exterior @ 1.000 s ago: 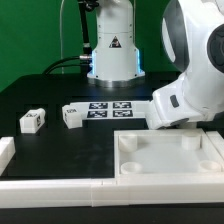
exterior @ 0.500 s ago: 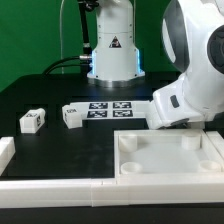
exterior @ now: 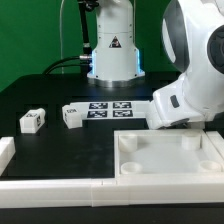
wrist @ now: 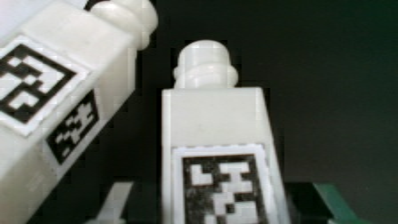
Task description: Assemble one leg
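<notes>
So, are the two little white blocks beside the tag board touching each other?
No, one leg and the other leg lie apart, with bare black table between them.

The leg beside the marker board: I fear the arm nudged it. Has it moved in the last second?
No. The leg keeps the same place relative to the marker board, just off its end on the exterior view's left.

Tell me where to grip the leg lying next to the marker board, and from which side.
Probably mid-body of the leg, gripped across its flat side faces, from above: it lies flat on the table with the marker board close beside it, leaving little room sideways.
</notes>
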`<state>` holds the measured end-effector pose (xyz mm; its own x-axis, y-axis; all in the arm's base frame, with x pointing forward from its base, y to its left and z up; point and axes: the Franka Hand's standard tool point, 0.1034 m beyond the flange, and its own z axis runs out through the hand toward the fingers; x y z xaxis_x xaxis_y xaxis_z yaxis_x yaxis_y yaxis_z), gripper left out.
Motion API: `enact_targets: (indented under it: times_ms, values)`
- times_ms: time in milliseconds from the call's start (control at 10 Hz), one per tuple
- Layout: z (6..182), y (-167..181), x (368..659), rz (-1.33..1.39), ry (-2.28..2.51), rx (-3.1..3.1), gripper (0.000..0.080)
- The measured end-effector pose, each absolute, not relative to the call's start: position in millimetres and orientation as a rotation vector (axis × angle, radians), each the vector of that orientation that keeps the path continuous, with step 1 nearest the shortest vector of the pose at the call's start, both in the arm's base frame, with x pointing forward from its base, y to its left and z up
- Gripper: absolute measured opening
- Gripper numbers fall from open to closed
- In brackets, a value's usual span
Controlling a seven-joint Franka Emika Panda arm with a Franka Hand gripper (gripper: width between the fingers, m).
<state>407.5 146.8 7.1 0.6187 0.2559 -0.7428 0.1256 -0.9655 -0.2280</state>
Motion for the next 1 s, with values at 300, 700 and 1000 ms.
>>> enact_targets:
  times_ms: [300, 700, 1000]
  values:
    - [45.4, 144.7, 407.4, 1.332, -0.332, -2.672, 0.029]
    - [74.9, 142.9, 415.7, 1.335, -0.342, -2.678, 0.0291]
    - [69.0, 141.0, 432.3, 0.973, -0.317, -2.838, 0.0291]
